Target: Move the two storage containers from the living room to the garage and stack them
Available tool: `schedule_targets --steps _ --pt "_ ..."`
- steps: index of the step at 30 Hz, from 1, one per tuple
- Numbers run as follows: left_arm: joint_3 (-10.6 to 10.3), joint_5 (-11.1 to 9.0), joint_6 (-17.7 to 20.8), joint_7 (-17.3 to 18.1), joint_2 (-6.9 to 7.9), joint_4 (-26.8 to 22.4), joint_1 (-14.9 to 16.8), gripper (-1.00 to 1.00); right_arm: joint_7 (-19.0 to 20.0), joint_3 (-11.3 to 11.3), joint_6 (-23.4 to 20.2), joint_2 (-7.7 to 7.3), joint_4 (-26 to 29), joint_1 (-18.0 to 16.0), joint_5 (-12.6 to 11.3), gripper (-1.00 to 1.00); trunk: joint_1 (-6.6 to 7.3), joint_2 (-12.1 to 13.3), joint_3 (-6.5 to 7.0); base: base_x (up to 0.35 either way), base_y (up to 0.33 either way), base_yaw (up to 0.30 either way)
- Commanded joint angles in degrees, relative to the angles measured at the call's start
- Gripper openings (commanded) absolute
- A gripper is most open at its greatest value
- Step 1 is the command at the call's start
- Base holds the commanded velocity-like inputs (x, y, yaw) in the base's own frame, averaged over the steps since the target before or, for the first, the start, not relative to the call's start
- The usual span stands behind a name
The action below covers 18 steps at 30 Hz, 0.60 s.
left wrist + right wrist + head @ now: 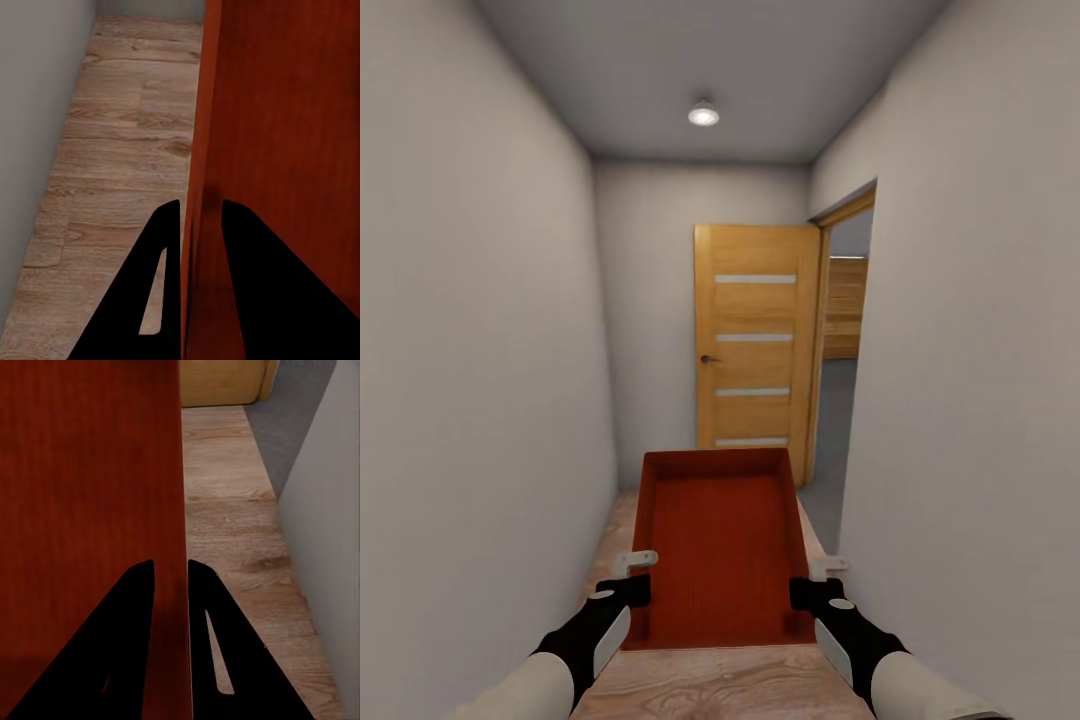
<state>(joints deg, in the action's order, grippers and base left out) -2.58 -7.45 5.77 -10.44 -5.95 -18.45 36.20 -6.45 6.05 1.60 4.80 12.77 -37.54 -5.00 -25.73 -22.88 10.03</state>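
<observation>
I hold one orange-red storage container (720,540) level in front of me, above the wood-plank floor of a narrow corridor. My left gripper (635,590) is shut on its left wall near the near corner. My right gripper (805,593) is shut on its right wall. In the left wrist view the left gripper (201,214) straddles the thin wall of the container (285,112), one finger inside and one outside. The right wrist view shows the right gripper (171,566) pinching the container (90,457) the same way. The bin is lidless and holds nothing.
White walls close in on the left (480,400) and right (960,400). Ahead, an open wooden door (755,340) stands against the end wall. Beside it, a doorway on the right opens onto a grey floor (830,450). Wood planks (710,680) lie underneath.
</observation>
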Motion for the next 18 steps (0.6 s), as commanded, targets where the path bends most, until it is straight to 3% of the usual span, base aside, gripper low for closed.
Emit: schedule_targets --steps 1,18 --pt "1.0 0.7 -1.4 -1.6 1.82 -0.7 0.0 -1.00 -0.5 -0.2 0.2 -0.14 -0.2 0.0 -0.5 -1.00 -0.05 0.0 -0.03 0.322 0.000 0.000" --pt "0.9 0.7 -1.4 -1.6 1.82 -0.7 0.0 -1.00 -0.4 -0.2 0.2 -0.14 -0.2 0.0 -0.5 -1.00 -0.05 0.0 -0.03 0.322 0.000 0.000"
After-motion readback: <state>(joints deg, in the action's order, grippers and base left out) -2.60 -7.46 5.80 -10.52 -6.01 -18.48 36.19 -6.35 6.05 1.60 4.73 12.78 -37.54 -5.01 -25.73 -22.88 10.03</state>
